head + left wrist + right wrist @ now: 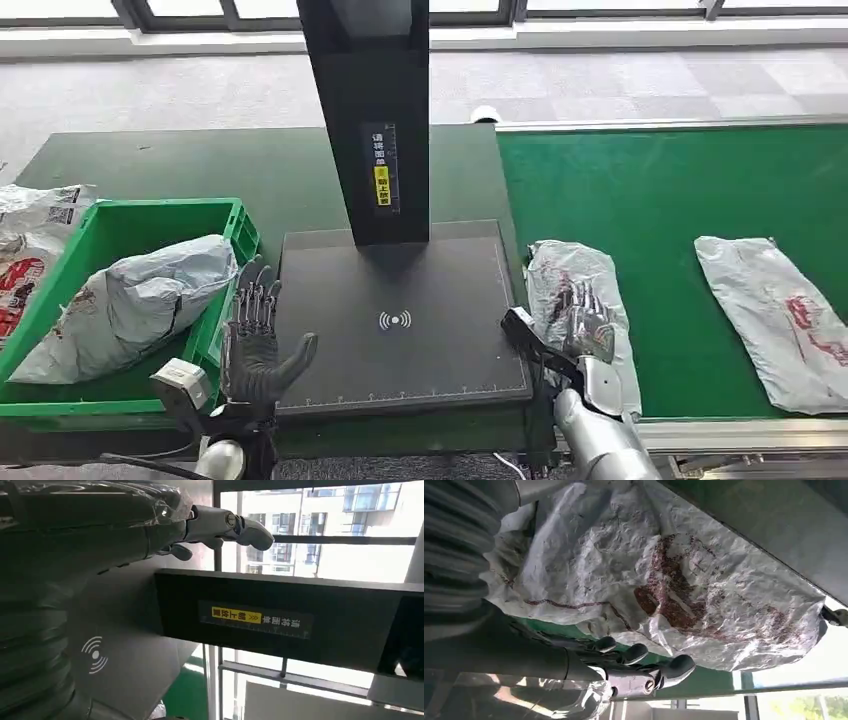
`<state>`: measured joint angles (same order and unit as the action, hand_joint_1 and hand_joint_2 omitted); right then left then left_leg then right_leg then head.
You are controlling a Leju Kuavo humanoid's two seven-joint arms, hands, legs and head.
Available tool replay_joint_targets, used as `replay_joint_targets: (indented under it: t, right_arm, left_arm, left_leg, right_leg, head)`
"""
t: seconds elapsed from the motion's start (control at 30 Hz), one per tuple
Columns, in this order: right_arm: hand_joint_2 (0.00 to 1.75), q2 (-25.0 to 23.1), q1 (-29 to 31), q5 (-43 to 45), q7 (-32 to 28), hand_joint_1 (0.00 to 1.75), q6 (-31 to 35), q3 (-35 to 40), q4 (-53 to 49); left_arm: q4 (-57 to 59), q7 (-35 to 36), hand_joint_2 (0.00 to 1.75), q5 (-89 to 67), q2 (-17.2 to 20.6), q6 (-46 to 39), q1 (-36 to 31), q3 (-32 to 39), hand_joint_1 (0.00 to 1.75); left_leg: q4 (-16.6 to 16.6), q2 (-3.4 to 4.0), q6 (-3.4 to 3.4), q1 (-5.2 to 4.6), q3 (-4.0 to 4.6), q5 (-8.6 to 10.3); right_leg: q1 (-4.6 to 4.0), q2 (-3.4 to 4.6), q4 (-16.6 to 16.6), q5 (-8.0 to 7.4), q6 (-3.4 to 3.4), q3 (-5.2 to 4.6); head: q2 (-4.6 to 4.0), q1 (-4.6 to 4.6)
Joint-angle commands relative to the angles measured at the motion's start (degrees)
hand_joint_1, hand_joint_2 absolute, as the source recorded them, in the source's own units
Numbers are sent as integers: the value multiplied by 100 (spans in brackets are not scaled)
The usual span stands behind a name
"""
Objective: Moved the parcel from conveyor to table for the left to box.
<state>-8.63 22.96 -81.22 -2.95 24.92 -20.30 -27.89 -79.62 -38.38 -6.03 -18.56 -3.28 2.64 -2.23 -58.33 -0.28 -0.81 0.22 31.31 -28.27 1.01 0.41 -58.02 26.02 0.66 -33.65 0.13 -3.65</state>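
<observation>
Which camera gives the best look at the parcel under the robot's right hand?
The right wrist view: the parcel spreads across it, creases and red print clear. The head view shows it smaller, partly under the right hand.

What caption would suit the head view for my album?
Right hand reaches over a grey parcel on the green conveyor; left hand waits open beside the green crate.

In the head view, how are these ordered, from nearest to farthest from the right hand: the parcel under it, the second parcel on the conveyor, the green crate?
From the right hand:
1. Parcel under it, on the conveyor's near end.
2. Second parcel, further right on the belt.
3. Green crate, far left.
</observation>
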Motion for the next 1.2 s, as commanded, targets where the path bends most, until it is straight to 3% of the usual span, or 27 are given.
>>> replay_joint_targets:
  t: [0.03,0.9,0.93,1.07,1.1,1.13,1.2]
  right_arm:
    - [175,214,-90,-77,101,175,-122,321,437]
    - [175,110,-32,112,188,175,69,137,292]
    - [175,118,-33,76,227,66,25,162,307]
    - [175,118,-33,76,227,66,25,162,307]
    - [175,118,-33,76,227,87,25,162,307]
    - [175,138,-68,-1,336,175,-133,211,313]
    - [175,147,-89,-1,332,175,-136,210,309]
  left_arm:
    - [351,40,175,-113,-37,-35,-38,340,0]
    - [0,93,175,-207,-90,-146,97,459,0]
    - [3,95,175,-211,-88,-145,90,461,0]
    - [3,95,175,-211,-88,-145,90,461,0]
    - [3,95,175,-211,-88,-145,90,461,0]
    - [22,104,175,-227,-72,-135,65,446,0]
    - [25,104,175,-228,-73,-134,61,442,0]
  left_leg:
    - [13,-5,0,2,-10,7]
    - [10,2,3,3,-7,6]
    - [6,0,3,2,-7,4]
    - [6,-1,4,2,-4,7]
    - [4,-2,4,1,-5,6]
    - [8,-2,4,3,-1,10]
    - [11,-6,4,4,0,12]
  right_leg:
    - [-4,-10,15,-6,-5,13]
    - [-4,-4,14,-7,-4,13]
    - [-3,-4,8,-4,-2,13]
    - [-3,-5,10,-7,-2,12]
    - [-2,-6,7,-5,-1,12]
    - [-4,-8,12,-10,-3,10]
    - [-5,-13,17,-12,-3,12]
  head:
    - [0,0]
    - [0,0]
    - [0,0]
    - [0,0]
    - [0,0]
    - [0,0]
    - [0,0]
